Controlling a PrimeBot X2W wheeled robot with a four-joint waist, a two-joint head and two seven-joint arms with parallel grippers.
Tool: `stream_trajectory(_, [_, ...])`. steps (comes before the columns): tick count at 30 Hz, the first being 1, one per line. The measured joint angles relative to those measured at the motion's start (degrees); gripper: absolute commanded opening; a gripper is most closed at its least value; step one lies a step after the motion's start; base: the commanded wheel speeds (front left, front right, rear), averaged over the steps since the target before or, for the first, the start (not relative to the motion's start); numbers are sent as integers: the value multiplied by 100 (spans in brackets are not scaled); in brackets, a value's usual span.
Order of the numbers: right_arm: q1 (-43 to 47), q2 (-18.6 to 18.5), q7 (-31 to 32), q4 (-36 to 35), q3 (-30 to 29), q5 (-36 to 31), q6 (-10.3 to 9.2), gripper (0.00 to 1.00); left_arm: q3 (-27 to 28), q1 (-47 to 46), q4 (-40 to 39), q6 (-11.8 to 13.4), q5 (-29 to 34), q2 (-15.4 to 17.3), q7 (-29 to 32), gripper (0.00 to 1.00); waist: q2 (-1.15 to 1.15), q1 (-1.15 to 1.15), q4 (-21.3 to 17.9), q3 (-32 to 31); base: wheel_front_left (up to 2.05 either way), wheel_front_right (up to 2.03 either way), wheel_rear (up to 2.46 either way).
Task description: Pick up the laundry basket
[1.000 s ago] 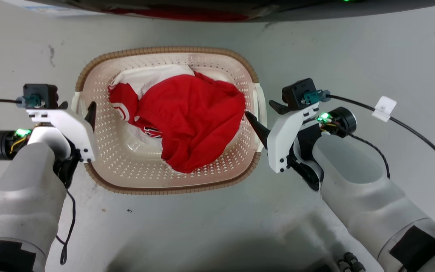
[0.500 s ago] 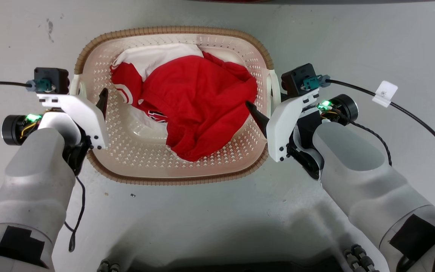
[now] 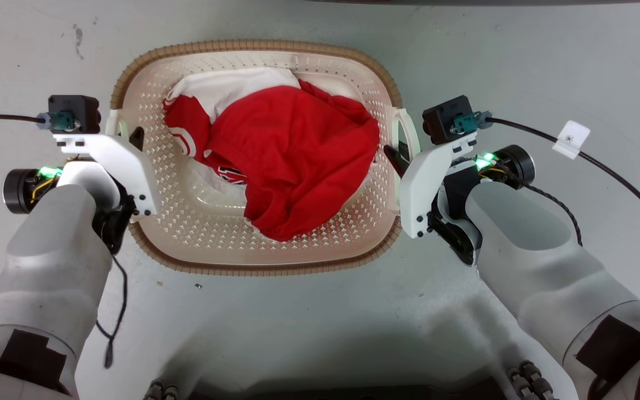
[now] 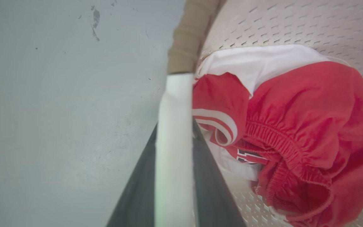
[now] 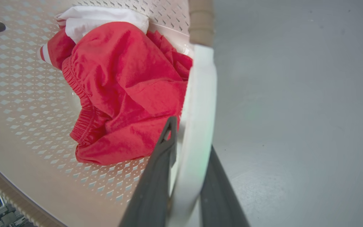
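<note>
My left gripper (image 3: 128,138) is nearly closed, its two dark fingers pressed against either side of the white left handle (image 4: 174,119) of the laundry basket (image 3: 253,45). My right gripper (image 3: 406,154) is narrowed the same way around the right handle (image 5: 198,104), one finger inside the basket and one outside. The basket sits straight ahead between my two arms, holding red and white clothes (image 3: 292,161). The reach and grip look done. I judge that the lift itself is left, and I cannot tell whether the basket is off the grey floor (image 3: 298,311).
</note>
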Motion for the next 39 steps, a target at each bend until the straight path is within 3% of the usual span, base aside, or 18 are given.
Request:
stream_trajectory(11, [193, -45, 164, 160, 300, 323, -10, 0, -404, 210, 75, 18, -391, -164, 162, 0, 0, 0, 31, -419, 0, 0, 0])
stream_trajectory(22, [585, -65, 474, 378, 485, 662, -10, 0, -751, 636, 232, 41, -786, -427, 487, 0, 0, 0, 7, -1428, 0, 0, 0])
stream_trajectory(39, [1260, -93, 1463, 634, 749, 1189, -10, 0, -1096, 1314, 450, 43, -1282, -806, 1152, 0, 0, -1, -85, -3189, 0, 0, 0])
